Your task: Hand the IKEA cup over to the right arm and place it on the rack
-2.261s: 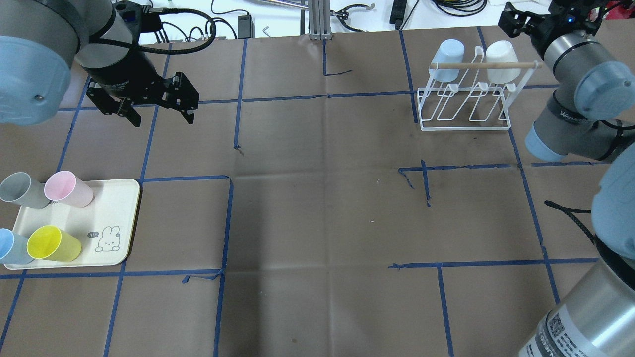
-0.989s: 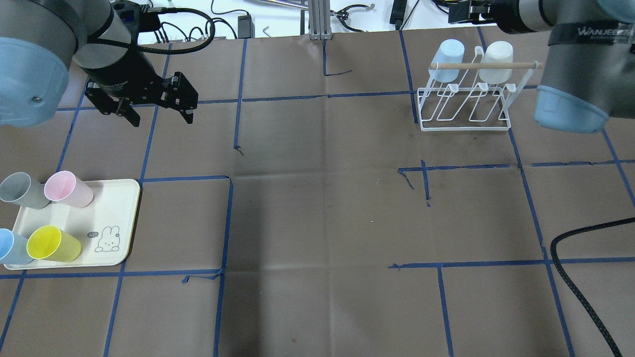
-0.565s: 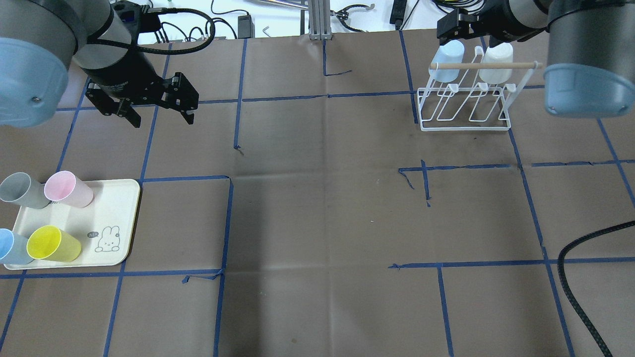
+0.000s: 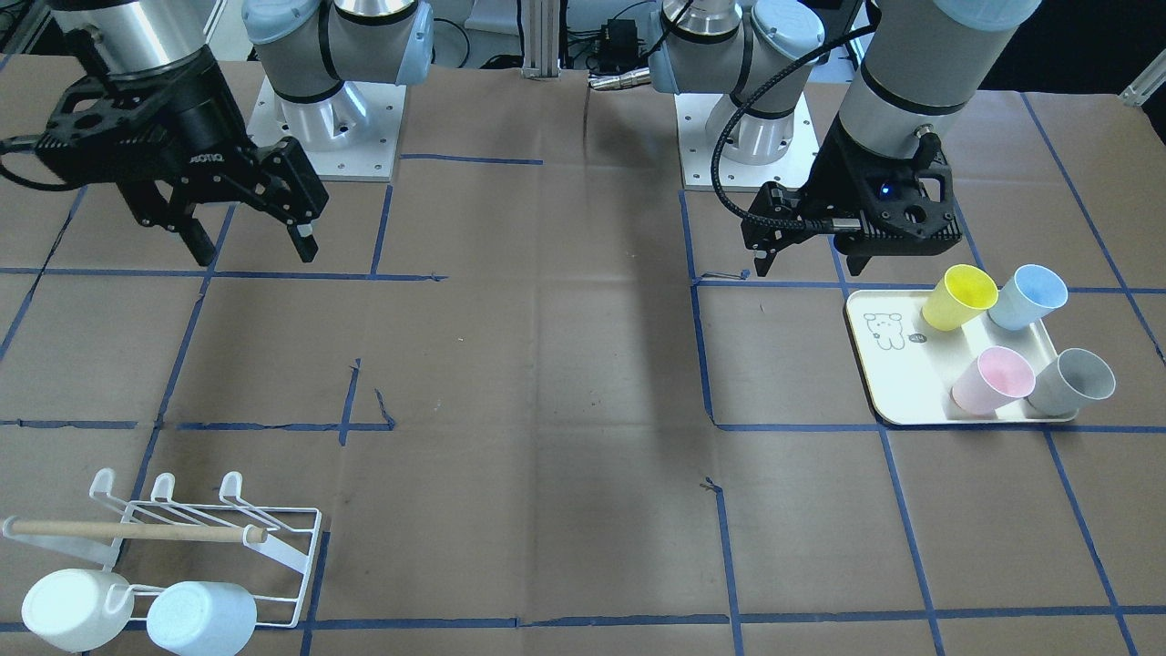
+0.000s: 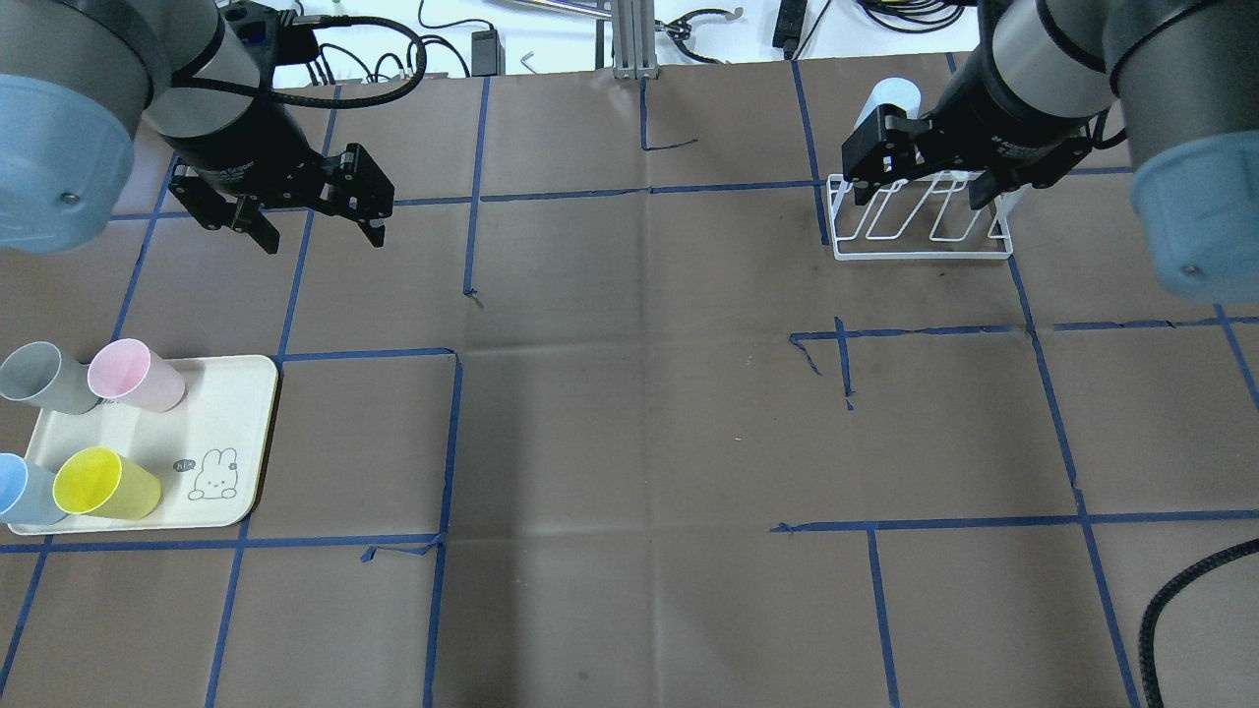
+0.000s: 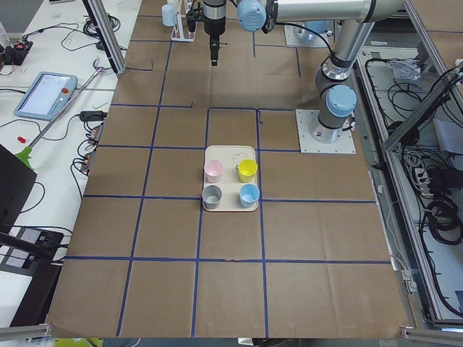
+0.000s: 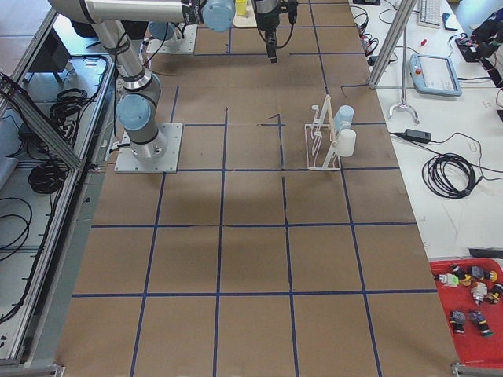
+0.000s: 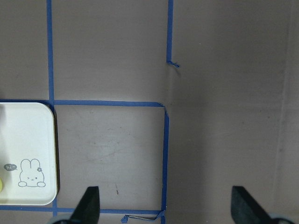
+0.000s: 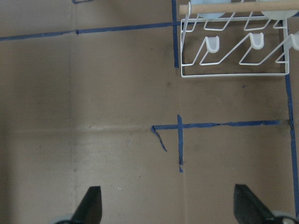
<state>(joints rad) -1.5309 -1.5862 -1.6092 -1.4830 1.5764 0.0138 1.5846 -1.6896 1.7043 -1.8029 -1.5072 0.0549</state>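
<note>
Four IKEA cups, yellow [image 5: 103,484], pink [image 5: 133,374], grey [image 5: 39,377] and blue [image 5: 20,489], lie on a cream tray [image 5: 226,433] at the near left. My left gripper [image 5: 322,239] hangs open and empty above the table, beyond the tray. In the left wrist view only the tray's right end shows. The white wire rack [image 5: 920,241] stands at the far right and holds a white cup [image 4: 64,609] and a pale blue cup [image 4: 200,618]. My right gripper [image 5: 920,182] hovers open and empty over the rack in the overhead view. The rack [image 9: 233,46] shows at the top right of the right wrist view.
Blue tape lines grid the brown table cover. An aluminium post [image 5: 629,39] and cables sit along the far edge. A black ribbed hose [image 5: 1180,610] curls in at the near right. A red bin of small parts [image 7: 471,314] sits off the table corner.
The right arm has swung in from the far right edge and now hangs over the rack, hiding the white cup in the overhead view. The left arm and the tray cups have not moved.
</note>
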